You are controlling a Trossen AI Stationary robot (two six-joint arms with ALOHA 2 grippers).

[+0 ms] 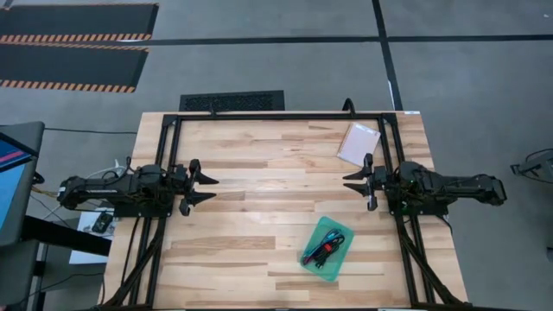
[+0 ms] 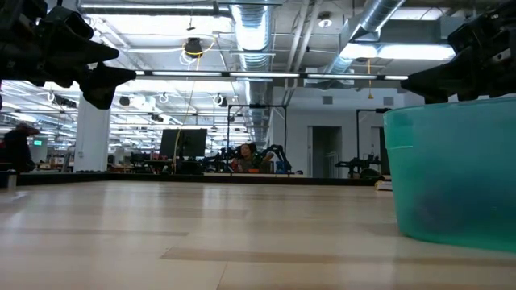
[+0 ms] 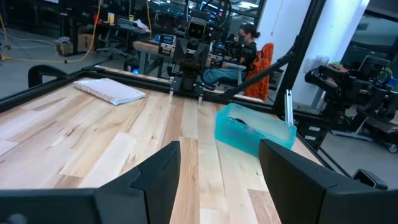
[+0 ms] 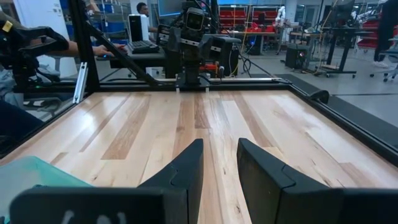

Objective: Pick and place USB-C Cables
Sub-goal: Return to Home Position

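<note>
The USB-C cables (image 1: 326,249) lie coiled together inside a translucent green tray (image 1: 316,266), which rests flat on the wooden table toward its near right. I can make out teal, maroon and black-with-red among them. In the left wrist view the tray (image 3: 255,135) shows a dark shape inside. My left gripper (image 1: 208,188) hovers open at the table's left side and points level toward the right. My right gripper (image 1: 351,183) hovers at the right side, facing it, open with a narrower gap (image 4: 219,169). Neither has anything between its fingers.
A pale pink spiral notebook (image 1: 359,143) lies at the table's far right. A black frame (image 1: 276,116) runs along the table's edges. Bare wood lies between the two grippers. People sit at benches beyond the table (image 3: 249,36).
</note>
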